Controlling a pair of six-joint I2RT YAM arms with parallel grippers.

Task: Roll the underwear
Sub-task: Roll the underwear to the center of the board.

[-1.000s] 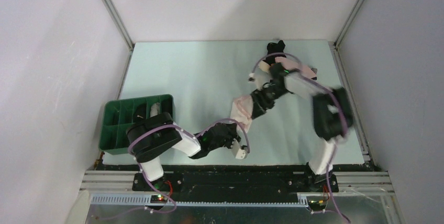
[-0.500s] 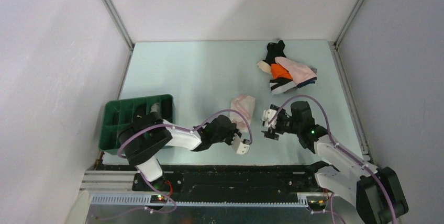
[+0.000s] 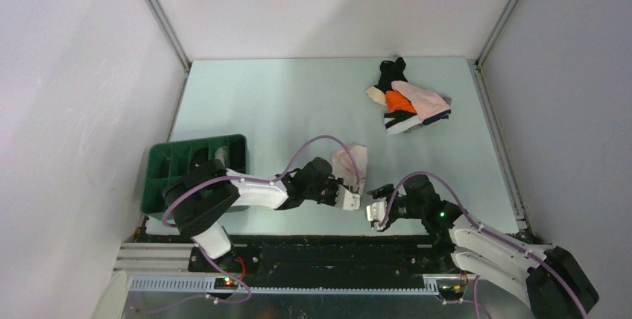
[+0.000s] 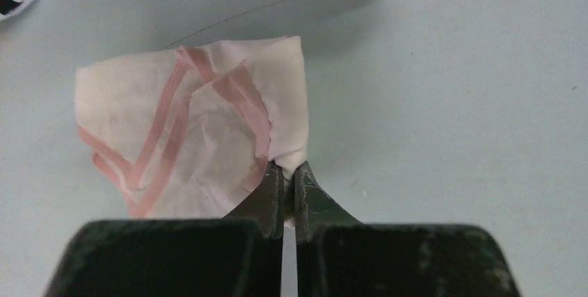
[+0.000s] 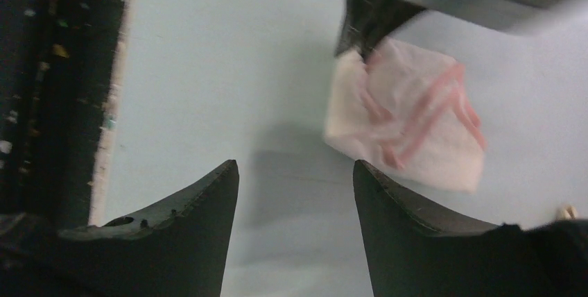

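Underwear in pale pink (image 3: 350,159) is seen lying flat and loosely folded on the surface (image 3: 261,103), a little toward six o'clock from its middle. Its near corner is pinched by the left hand (image 3: 349,200), whose fingers are clenched tight on the cloth edge in the left wrist view, at about five o'clock of the garment. No roll has been formed in it yet: the pink bands are spread in a zigzag across an open, flat face. The right hand (image 3: 378,213) is held low just beside it, at roughly four o'clock from the garment, with its fingers parted and nothing between them.

A pile of underwear (image 3: 408,104), black, orange, white and pink, is left untouched at about one o'clock of the surface, well apart from both hands. At eight o'clock the green tray (image 3: 195,142) is set, with something pale and something dark in its far compartments; whether these are rolled garments cannot be told. The task is judged to be at an early stage, with this piece only gripped and the pile waiting.
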